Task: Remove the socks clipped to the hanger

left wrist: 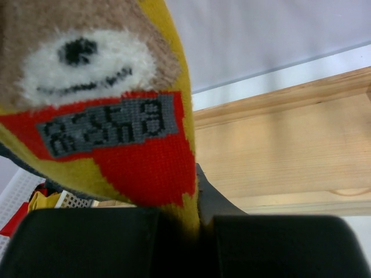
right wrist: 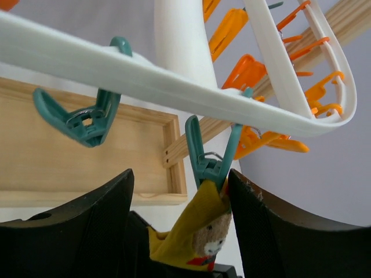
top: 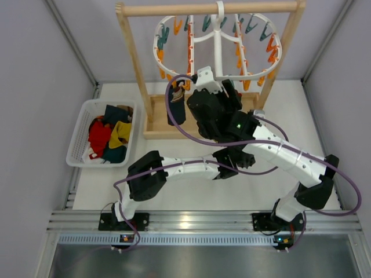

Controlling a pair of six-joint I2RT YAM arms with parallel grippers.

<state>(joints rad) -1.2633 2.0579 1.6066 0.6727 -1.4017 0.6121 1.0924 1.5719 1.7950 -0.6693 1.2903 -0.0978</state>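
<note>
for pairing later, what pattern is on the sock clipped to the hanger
Yellow sock, red patch, grey lettering, bear face; best in left wrist view.

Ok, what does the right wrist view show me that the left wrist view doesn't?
Only right wrist: the teal plastic clip pinching the yellow bear-face sock under the white plastic hanger ring, right gripper open astride the clip. Only left wrist: the sock's red patch with grey lettering, the left gripper shut on the sock, a white mesh basket corner. Both: the sock and the light wooden rack base.
</note>
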